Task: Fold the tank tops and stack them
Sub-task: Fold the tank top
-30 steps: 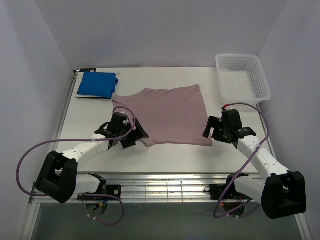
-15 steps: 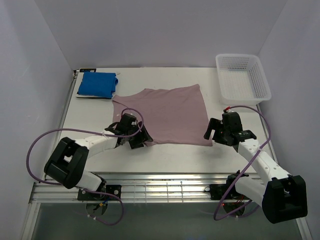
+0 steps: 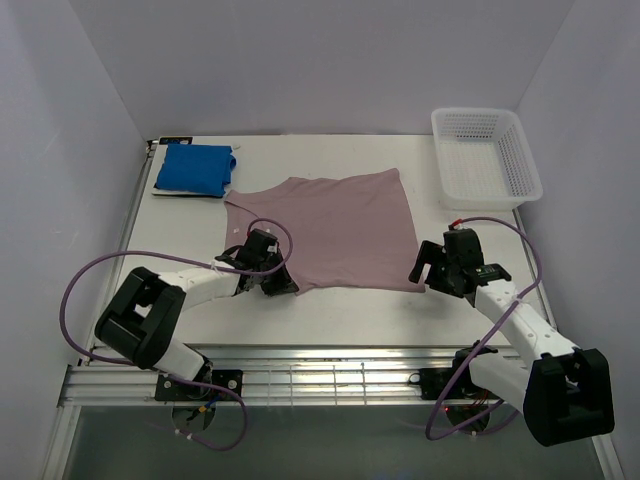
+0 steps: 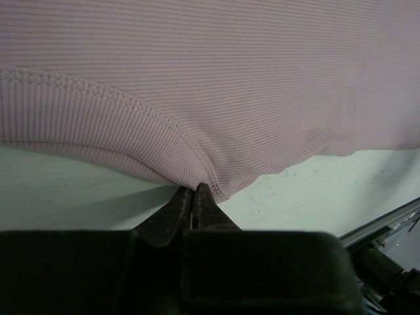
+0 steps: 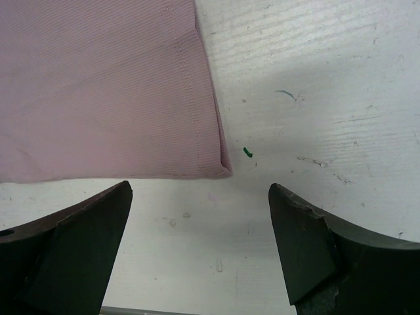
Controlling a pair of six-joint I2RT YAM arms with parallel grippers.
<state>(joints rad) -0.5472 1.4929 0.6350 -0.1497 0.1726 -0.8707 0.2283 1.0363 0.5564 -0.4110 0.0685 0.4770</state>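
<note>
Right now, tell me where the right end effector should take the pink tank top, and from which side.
Grip the pink tank top at its near right hem corner, sliding in low from the near side. It lies flat on the table, and that corner sits just ahead of the open right end effector.

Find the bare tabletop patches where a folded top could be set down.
Free: far strip between blue tank top and white lattice basket; near strip between left gripper and right gripper. Crowded: centre, under the pink tank top.
</note>
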